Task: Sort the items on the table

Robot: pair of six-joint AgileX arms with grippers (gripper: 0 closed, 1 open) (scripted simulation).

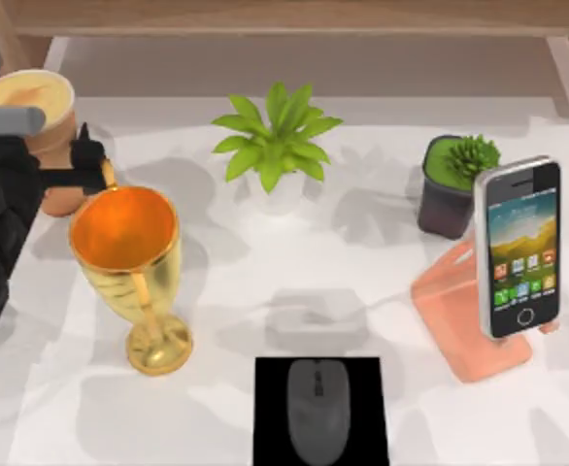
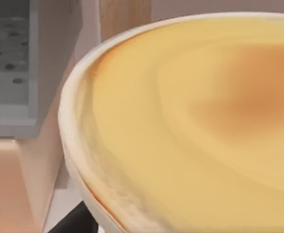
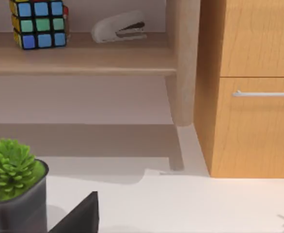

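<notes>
The tan cup (image 1: 27, 97) with its creamy top is at the table's far left, and its top (image 2: 190, 121) looms close in the left wrist view. My left gripper (image 1: 66, 160) is shut on the cup's body, one black finger (image 1: 88, 155) on the side facing the gold goblet. The dark grey mouse (image 1: 318, 408) lies on a black pad (image 1: 270, 388) at the front middle. The smartphone (image 1: 519, 248) leans upright on a coral stand (image 1: 459, 316) at the right. A dark part of my right gripper (image 3: 79, 218) shows beside a dark-potted plant (image 3: 11, 184).
A gold goblet (image 1: 129, 262) stands right beside the held cup. A leafy plant (image 1: 275, 141) is at the back middle, a dark-potted one (image 1: 454, 180) behind the phone. A faint shadow lies behind the pad. Behind the table are a shelf (image 3: 79, 58) and a wooden cabinet (image 3: 253, 121).
</notes>
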